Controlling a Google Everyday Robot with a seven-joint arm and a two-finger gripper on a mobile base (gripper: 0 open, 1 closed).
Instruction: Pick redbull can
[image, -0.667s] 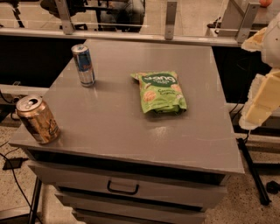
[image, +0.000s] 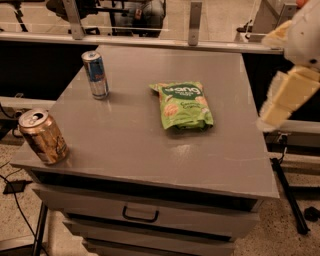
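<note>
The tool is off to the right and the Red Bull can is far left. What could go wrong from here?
The tool hangs beyond the right edge of the table, so reaching the redbull can likely crosses the green snack bag and may drag it.
The redbull can stands tall and slim near the left edge; a sideways bump could topple it.
The gold can at the front-left corner might be grabbed instead.

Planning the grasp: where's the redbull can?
In the camera view, the redbull can stands upright far-left on the table, left of the green bag; the gripper hovers beyond the right edge.
</note>
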